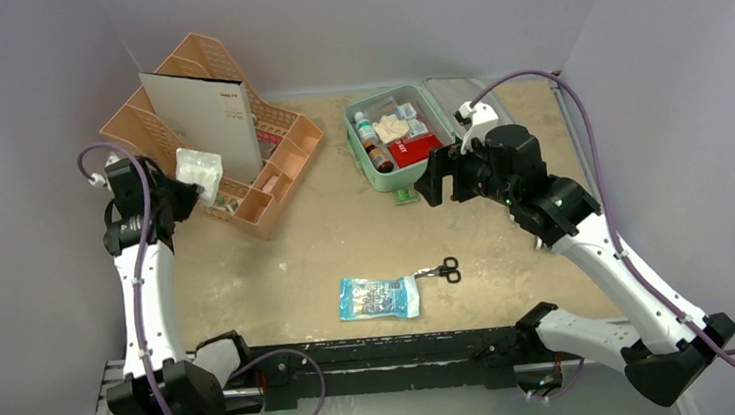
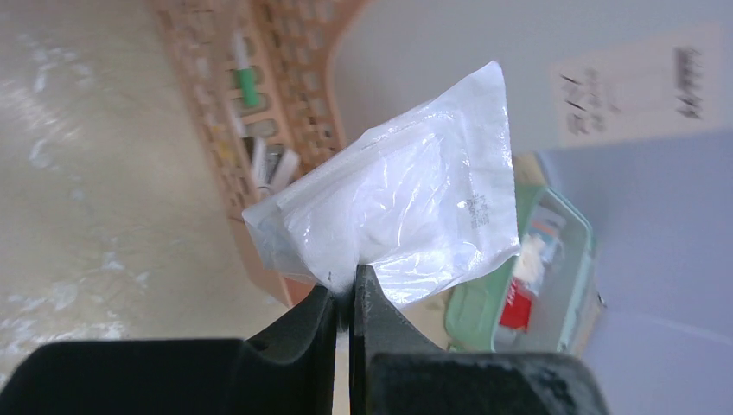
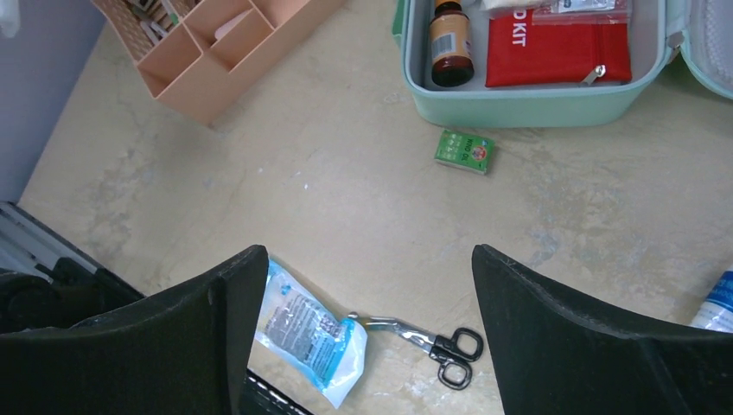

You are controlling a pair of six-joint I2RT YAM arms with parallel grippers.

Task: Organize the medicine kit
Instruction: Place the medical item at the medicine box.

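We see the medicine kit (image 1: pixel 388 183) lying open on the table (image 1: pixel 346 239). Inside it, a red pouch (image 3: pixel 553 52) shows the letters "KIT", and next to it lies a brown bottle (image 3: pixel 450 52) whose orange label we cannot read. A small green box (image 3: pixel 465 150) sits just in front of the kit, its print too small to make out.

Well left of the kit, the left gripper (image 2: pixel 353 281) pinches a clear plastic packet (image 2: pixel 406 216) with tiny black print. At the kit's near corner the right gripper (image 3: pixel 363 259) hangs spread wide and holds nothing.
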